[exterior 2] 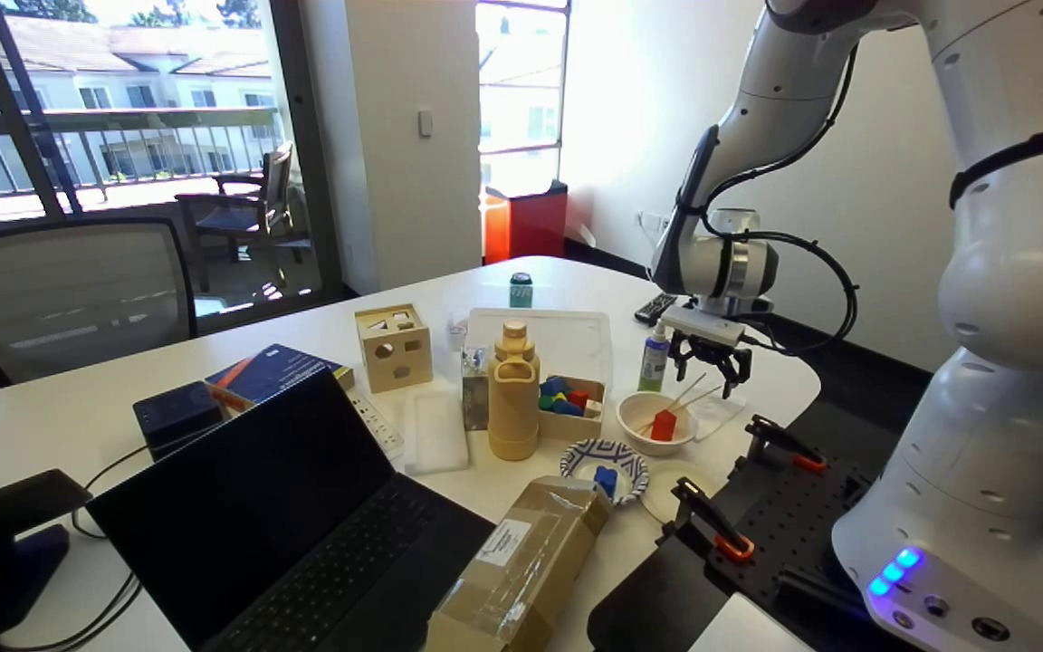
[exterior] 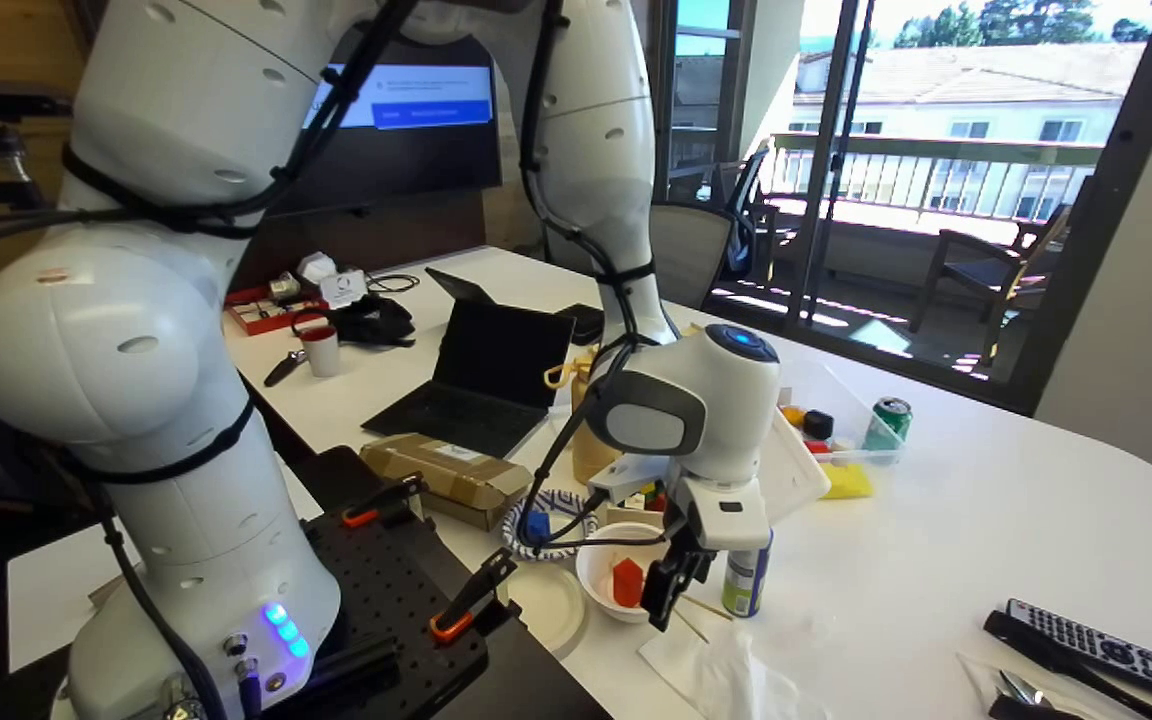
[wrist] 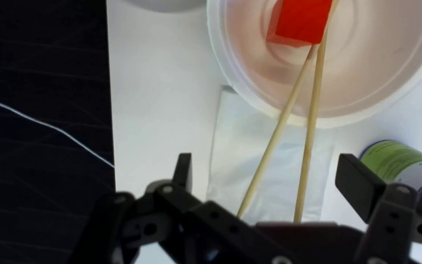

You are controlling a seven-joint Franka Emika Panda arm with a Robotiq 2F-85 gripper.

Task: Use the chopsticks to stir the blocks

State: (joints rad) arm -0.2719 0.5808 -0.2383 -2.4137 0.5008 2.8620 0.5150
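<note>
Two thin wooden chopsticks (wrist: 310, 137) lean over the rim of a white bowl (exterior 2: 632, 436); they also show in both exterior views (exterior 2: 690, 388) (exterior: 693, 628). Their inner ends pass by a red block (wrist: 304, 20) inside the bowl. My gripper (wrist: 271, 174) is open and empty. It is over the chopsticks' outer ends, with one finger on each side of the pair in the wrist view; the ends are hidden behind the gripper body. In an exterior view the gripper (exterior 2: 705, 376) is above the table beside the bowl. A blue block (exterior 2: 606, 480) lies in a patterned bowl. Several coloured blocks (exterior 2: 578, 398) fill a small box.
A spray bottle (exterior 2: 653, 362) stands close to the bowl, near the right finger in the wrist view (wrist: 398, 161). A pale wrapper (wrist: 229, 146) lies under the chopsticks. A yellow bottle (exterior 2: 512, 407), cardboard box (exterior 2: 521, 561), laptop and clamps (exterior 2: 712, 516) are around. The table edge is on the wrist view's left.
</note>
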